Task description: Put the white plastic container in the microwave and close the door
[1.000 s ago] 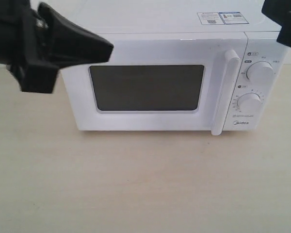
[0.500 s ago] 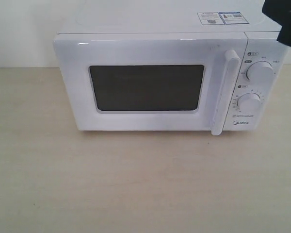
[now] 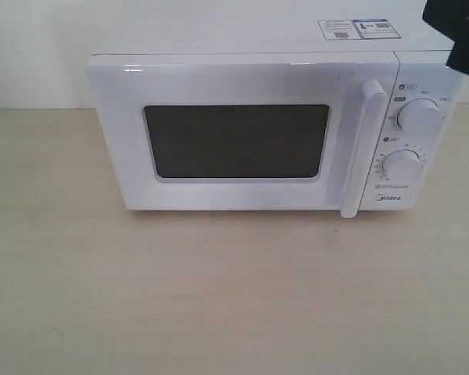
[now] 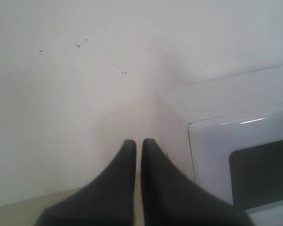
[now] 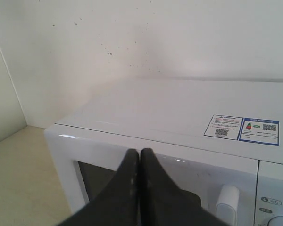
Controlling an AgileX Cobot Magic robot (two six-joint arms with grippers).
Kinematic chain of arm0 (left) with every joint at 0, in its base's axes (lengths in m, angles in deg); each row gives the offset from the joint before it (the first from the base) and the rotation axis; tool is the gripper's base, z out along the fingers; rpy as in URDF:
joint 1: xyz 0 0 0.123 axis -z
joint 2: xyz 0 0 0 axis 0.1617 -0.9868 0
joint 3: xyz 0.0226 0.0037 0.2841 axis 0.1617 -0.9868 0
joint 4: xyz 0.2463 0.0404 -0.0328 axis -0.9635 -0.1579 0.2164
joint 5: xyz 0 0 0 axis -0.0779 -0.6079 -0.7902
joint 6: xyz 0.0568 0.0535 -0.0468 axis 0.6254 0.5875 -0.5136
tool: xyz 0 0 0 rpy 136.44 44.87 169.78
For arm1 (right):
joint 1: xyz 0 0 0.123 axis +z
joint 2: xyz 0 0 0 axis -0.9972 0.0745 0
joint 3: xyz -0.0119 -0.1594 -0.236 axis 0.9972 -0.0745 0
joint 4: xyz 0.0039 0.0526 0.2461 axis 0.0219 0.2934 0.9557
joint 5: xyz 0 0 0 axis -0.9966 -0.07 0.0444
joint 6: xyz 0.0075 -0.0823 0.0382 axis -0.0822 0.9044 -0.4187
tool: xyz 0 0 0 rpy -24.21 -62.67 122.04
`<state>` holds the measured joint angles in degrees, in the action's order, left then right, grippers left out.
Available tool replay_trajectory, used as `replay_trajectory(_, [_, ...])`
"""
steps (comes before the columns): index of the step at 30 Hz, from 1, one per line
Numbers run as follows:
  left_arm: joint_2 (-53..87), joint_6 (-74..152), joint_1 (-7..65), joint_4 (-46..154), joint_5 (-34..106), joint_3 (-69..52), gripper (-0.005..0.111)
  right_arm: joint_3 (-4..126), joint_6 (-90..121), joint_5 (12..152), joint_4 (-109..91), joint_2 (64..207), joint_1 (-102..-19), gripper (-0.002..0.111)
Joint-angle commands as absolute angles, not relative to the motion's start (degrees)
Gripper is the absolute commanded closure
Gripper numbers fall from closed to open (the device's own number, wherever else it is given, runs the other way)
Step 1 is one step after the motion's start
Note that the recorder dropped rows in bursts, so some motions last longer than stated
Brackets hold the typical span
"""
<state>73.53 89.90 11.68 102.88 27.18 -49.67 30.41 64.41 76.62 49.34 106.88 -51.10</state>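
Here the microwave (image 3: 242, 78) sits on pale tabletop (image 3: 219, 297) before white wall (image 3: 31, 47).

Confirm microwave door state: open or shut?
Shut. The door lies flush with the microwave front, handle beside the control panel; no interior shows.

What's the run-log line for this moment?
door closed | white plastic container not in view | left gripper shut, empty, beside microwave | right gripper shut, empty, above microwave
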Motion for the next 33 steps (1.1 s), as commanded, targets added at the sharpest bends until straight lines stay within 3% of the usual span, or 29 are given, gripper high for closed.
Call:
replay_trajectory(1, [79.20, 89.31, 10.17, 102.38, 28.97, -54.14, 0.102, 30.08, 64.59, 76.09, 49.19, 106.62, -51.45, 0.108])
replay_trajectory(6, [86.43, 89.31, 9.72, 100.66, 29.14, -58.05, 0.102, 30.08, 64.59, 76.09, 49.19, 106.62, -51.45, 0.108])
replay_trajectory(19, [86.83, 89.31, 9.72, 97.65, 30.81, -61.69, 0.102, 30.08, 64.59, 75.99, 49.19, 106.62, -51.45, 0.108])
replay_trajectory(29, [86.83, 82.08, 9.72, 107.93, 45.65, -61.91, 0.102, 30.08, 64.59, 75.99, 49.19, 106.62, -51.45, 0.108])
replay_trajectory(33, [86.83, 60.64, 9.72, 77.69, 38.52, -63.12, 0.102, 30.08, 64.59, 75.99, 49.19, 106.62, -51.45, 0.108])
